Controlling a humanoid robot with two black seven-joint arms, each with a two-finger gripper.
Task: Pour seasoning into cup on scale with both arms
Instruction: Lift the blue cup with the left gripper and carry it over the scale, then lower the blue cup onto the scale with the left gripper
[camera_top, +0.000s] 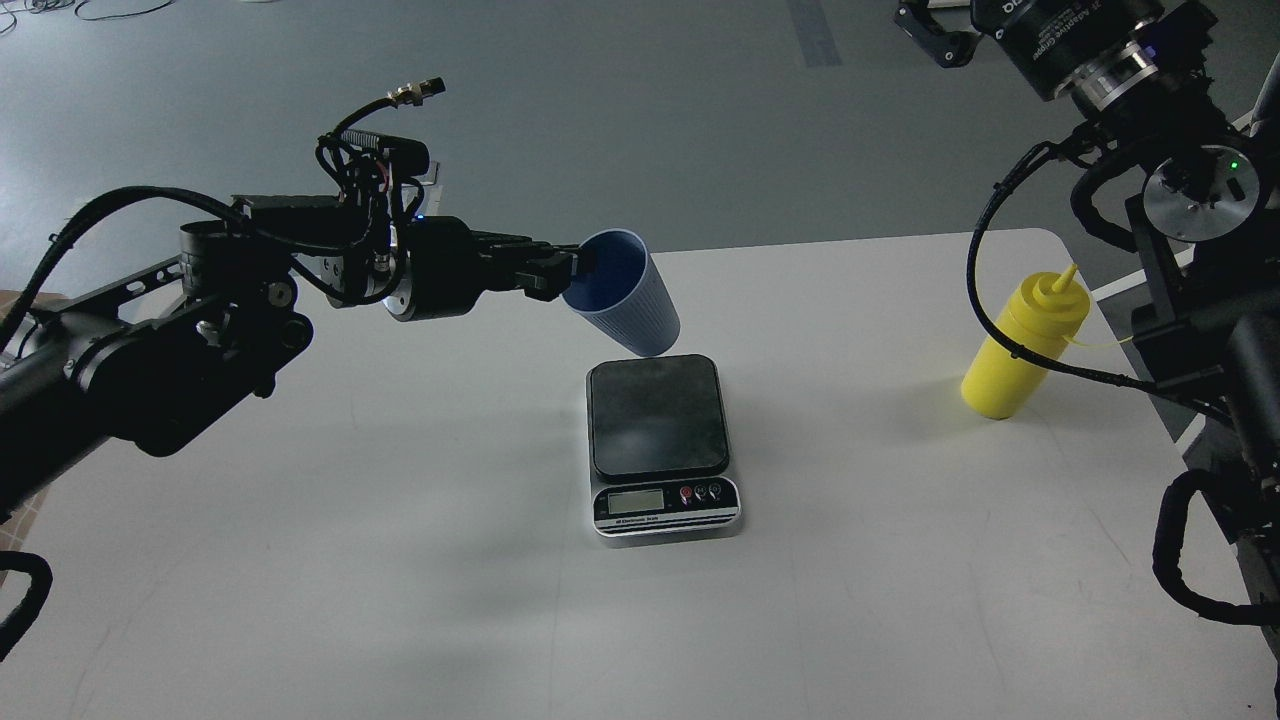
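Seasoning in a yellow squeeze bottle (1022, 345) is seen standing on the white table (400, 600) at about 3 o'clock from the scale (662, 445), well apart from it and tilted slightly as viewed. The right hand (935, 35) is found well above and behind the bottle, at about 1 o'clock near the top edge, and is not touching it; whether its fingers are spread or closed cannot be told.

One bottle, one cup (622, 290), one scale and two arms are counted.

The cup is held off the table by the left hand (572, 268), which is clenched on the rim, one finger inside the mouth and one outside. The cup is tilted, its mouth turned toward 10 o'clock and its base hanging just over the far edge of the scale's dark platform. Nothing is resting on the platform.
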